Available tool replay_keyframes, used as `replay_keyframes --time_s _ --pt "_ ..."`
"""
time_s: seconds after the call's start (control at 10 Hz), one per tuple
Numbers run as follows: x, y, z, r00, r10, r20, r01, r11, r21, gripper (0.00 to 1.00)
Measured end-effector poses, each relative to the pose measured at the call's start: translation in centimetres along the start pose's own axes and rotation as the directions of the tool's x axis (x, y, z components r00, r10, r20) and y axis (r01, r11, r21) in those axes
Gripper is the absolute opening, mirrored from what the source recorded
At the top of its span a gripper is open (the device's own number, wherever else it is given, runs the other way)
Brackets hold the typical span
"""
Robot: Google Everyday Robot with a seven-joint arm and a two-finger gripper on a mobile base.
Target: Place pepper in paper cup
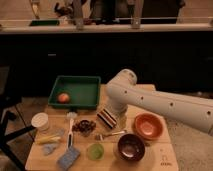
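Paper cup (pixel 40 120); gripper (pixel 107 119) low over table (pixel 161 148)

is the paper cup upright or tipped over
Upright: the short white paper cup stands with its round cream top facing up. The gripper hangs low, well to the cup's right, not touching it.

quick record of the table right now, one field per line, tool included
tool: low over the middle of the table, just below the green tray's right corner
paper cup: upright at left edge, apart from tool
pepper: cannot make it out
green tray: holds orange-red fruit
bowls: orange bowl and dark bowl, right of tool
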Motion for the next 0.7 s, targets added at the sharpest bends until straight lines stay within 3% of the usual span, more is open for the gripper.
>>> replay_keyframes --time_s 0.3,0.7 --pt "3.6 -2.9 -0.7 1.0 -0.006 0.027 0.005 1.0 0.023 0.8" --pt "5.6 -7.2 0.9 0.998 -0.023 0.059 0.021 0.999 0.036 0.8"
